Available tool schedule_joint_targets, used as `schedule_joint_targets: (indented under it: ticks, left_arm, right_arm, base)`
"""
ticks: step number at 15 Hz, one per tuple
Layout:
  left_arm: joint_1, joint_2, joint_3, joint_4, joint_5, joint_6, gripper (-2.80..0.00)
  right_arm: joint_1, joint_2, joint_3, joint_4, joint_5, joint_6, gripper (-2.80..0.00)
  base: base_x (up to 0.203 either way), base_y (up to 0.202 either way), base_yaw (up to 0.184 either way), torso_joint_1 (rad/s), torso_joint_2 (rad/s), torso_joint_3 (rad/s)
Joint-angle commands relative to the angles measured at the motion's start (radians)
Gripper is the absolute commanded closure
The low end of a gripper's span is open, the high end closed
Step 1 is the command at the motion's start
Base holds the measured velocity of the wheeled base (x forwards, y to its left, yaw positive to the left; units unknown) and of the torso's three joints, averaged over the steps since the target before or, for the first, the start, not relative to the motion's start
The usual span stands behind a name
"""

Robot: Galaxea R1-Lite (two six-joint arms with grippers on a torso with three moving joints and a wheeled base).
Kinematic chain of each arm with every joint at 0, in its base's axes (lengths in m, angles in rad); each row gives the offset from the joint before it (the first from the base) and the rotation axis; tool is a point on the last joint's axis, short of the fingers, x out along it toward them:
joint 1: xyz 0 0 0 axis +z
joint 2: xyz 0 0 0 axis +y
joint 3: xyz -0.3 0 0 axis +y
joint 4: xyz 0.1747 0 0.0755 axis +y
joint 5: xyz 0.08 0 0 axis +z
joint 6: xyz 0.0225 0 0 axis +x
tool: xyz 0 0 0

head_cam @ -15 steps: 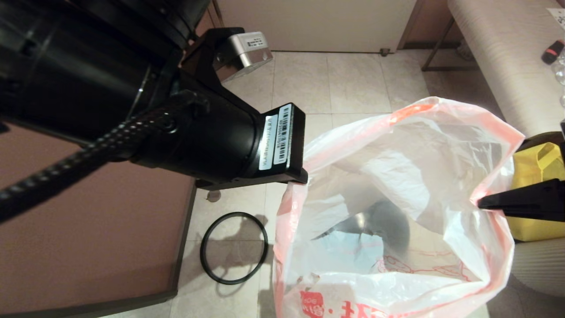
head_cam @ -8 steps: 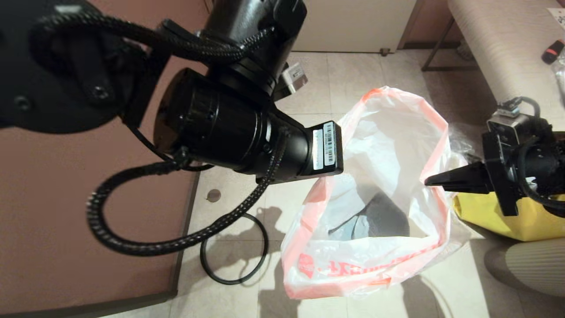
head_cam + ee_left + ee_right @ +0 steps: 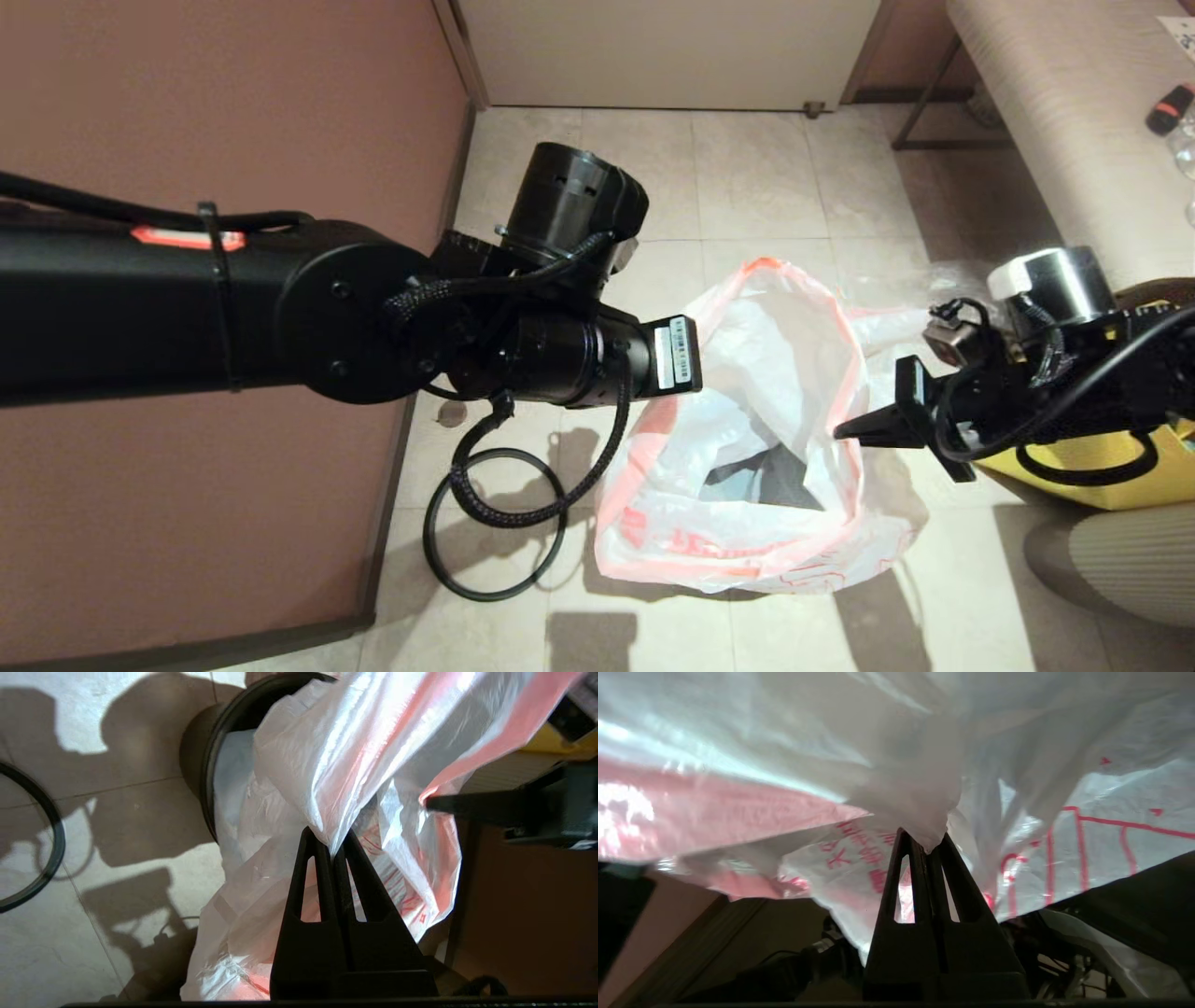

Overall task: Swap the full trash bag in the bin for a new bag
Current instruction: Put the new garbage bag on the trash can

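Both claws clamped on thin translucent pink-rimmed new bag [image 3: 747,485]: left claw [image 3: 695,373] at rim's nine o'clock, right claw [image 3: 840,434] at three. Small round dark bin [image 3: 205,770] sits directly beneath the mouth, partly sheathed.

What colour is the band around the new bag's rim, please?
Pink-red, on the new bag; clearest in the head view.

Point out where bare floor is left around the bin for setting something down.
Bare tiles lie beyond the new bag, toward the white door. Another strip runs along the near edge, below the bag. Crowded: the black ring lies left of the bin, the yellow bag right of it. The left gripper and right gripper hold the bag's rim.
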Motion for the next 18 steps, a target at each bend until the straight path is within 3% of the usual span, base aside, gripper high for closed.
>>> schedule_joint_targets:
  ticks: [1, 4, 8, 12, 14, 16, 18]
  left_arm:
    - [0.029, 0.003, 0.037, -0.034, 0.003, -0.002, 0.0]
    - [0.049, 0.006, 0.113, -0.15, 0.036, 0.0, 0.0]
    - [0.045, 0.06, 0.155, -0.245, 0.055, 0.011, 0.0]
    - [0.04, 0.08, 0.158, -0.335, 0.061, 0.013, 0.0]
    - [0.031, 0.066, 0.187, -0.364, 0.066, 0.015, 0.0]
    - [0.016, 0.033, 0.24, -0.414, 0.071, 0.032, 0.0]
    - [-0.006, -0.015, 0.309, -0.461, 0.082, 0.056, 0.0]
  right_arm:
    - [-0.006, 0.101, 0.014, -0.013, -0.011, -0.02, 0.0]
    - [-0.008, 0.176, 0.06, -0.036, -0.137, -0.125, 0.0]
    - [0.028, 0.234, 0.062, -0.061, -0.196, -0.143, 0.0]
    - [0.065, 0.405, 0.041, -0.264, -0.366, -0.188, 0.0]
    - [0.076, 0.496, 0.011, -0.434, -0.438, -0.233, 0.0]
    - [0.09, 0.572, -0.025, -0.546, -0.474, -0.274, 0.0]
    - [0.123, 0.637, -0.073, -0.569, -0.484, -0.289, 0.0]
  base:
    - [0.0, 0.0, 0.0, 0.0, 0.0, 0.0]
    - [0.0, 0.0, 0.0, 0.0, 0.0, 0.0]
    - [0.0, 0.0, 0.0, 0.0, 0.0, 0.0]
    - [0.0, 0.0, 0.0, 0.0, 0.0, 0.0]
    - [0.0, 0.0, 0.0, 0.0, 0.0, 0.0]
    - [0.0, 0.0, 0.0, 0.0, 0.0, 0.0]
    - [0.0, 0.0, 0.0, 0.0, 0.0, 0.0]
